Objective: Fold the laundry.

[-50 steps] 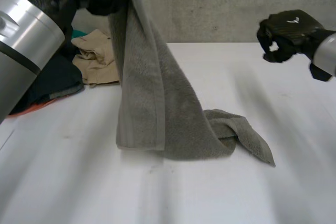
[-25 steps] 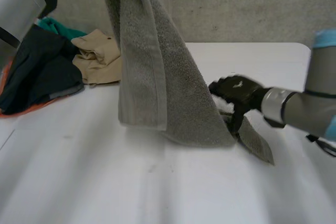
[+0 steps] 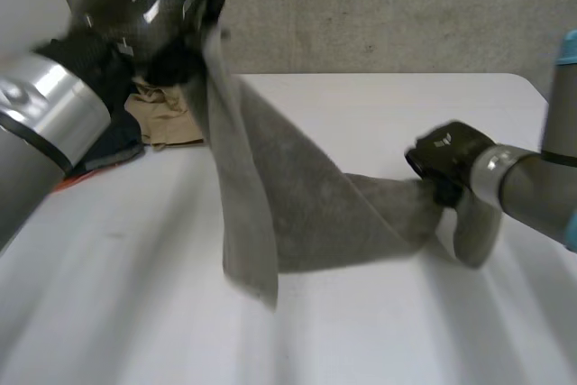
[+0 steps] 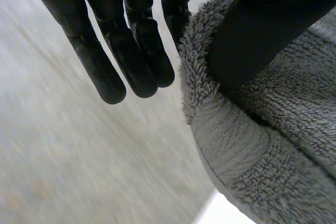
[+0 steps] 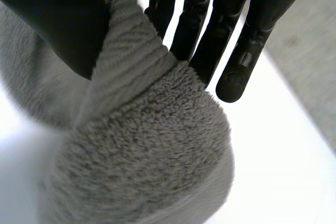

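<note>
A grey towel (image 3: pixel 297 209) stretches across the white table (image 3: pixel 379 331) between my two hands. My left hand (image 3: pixel 144 11) holds its upper corner high at the back left. In the left wrist view the thumb (image 4: pixel 273 24) pinches the towel's hemmed edge (image 4: pixel 231 150) against the straight fingers (image 4: pixel 131 56). My right hand (image 3: pixel 446 158) is low at the right, shut on the towel's other end, a short tail of which hangs below it. In the right wrist view the thumb (image 5: pixel 52 19) presses the towel (image 5: pixel 152 145) against the fingers (image 5: pixel 210 35).
A pile of other laundry lies at the table's back left: a tan garment (image 3: pixel 167 119) and dark clothes (image 3: pixel 108 146) with an orange edge. A grey wall (image 3: pixel 406 6) stands behind the table.
My right hand came down from the upper right, took the towel's low end and pulled it right. My left hand lowered, so the towel now slants between them.
</note>
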Motion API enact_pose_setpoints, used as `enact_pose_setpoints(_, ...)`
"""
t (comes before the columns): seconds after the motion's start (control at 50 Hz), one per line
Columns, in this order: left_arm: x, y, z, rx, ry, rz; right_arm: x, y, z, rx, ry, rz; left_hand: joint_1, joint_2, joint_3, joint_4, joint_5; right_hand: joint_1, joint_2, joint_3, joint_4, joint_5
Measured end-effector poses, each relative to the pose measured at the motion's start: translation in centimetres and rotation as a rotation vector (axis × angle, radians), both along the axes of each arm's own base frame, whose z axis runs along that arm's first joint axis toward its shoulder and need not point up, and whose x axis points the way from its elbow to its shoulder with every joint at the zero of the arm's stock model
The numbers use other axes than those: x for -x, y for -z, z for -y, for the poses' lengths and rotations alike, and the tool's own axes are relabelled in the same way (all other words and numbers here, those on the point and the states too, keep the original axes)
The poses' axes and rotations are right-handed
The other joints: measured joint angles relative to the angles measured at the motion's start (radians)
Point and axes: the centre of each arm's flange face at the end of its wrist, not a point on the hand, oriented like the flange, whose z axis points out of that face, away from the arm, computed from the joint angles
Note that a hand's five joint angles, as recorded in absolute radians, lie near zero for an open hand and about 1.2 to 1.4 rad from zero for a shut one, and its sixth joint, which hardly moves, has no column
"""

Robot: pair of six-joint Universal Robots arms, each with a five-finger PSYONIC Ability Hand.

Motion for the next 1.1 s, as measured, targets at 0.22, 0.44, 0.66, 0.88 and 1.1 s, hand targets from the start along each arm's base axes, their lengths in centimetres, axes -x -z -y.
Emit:
enact_pose_setpoints(0.22, 0.7, 9.1, 3.8, -0.224, -0.037, 0.171, 2.4, -0.1, 0.9, 0.008, 0.02, -0.077, 0.0, 0.0, 0.0, 0.0, 0.0, 0.0, 0.0, 0.0, 0.0, 0.0)
enact_pose_setpoints(0.44, 4.5, -1.5, 11.8, 0.257, -0.188, 0.039, 1.0, -9.9, 10.7, 0.698, 0.202, 0.453, 0.0, 0.0, 0.0, 0.0, 0.0, 0.0, 0.0, 0.0, 0.0, 0.0)
enact_pose_setpoints(0.66, 4.7, -5.7, 11.7, 0.47, -0.22, -0.128, 1.3, -10.5, 10.2, 0.791, 0.222, 0.529, 0.0, 0.0, 0.0, 0.0, 0.0, 0.0, 0.0, 0.0, 0.0, 0.005)
enact_pose_setpoints(0.88, 4.4, 7.9, 8.9, 0.11, -0.167, 0.076, 2.0, 3.4, 3.4, 0.236, 0.123, 0.147, 0.0, 0.001, 0.0, 0.0, 0.0, 0.0, 0.0, 0.0, 0.004, 0.005)
enact_pose_setpoints(1.1, 3.3, 13.1, 6.0, -0.044, -0.149, 0.171, 4.3, 7.3, -4.3, -0.059, -0.013, -0.196, 0.0, 0.001, 0.0, 0.0, 0.0, 0.0, 0.0, 0.0, 0.004, 0.005)
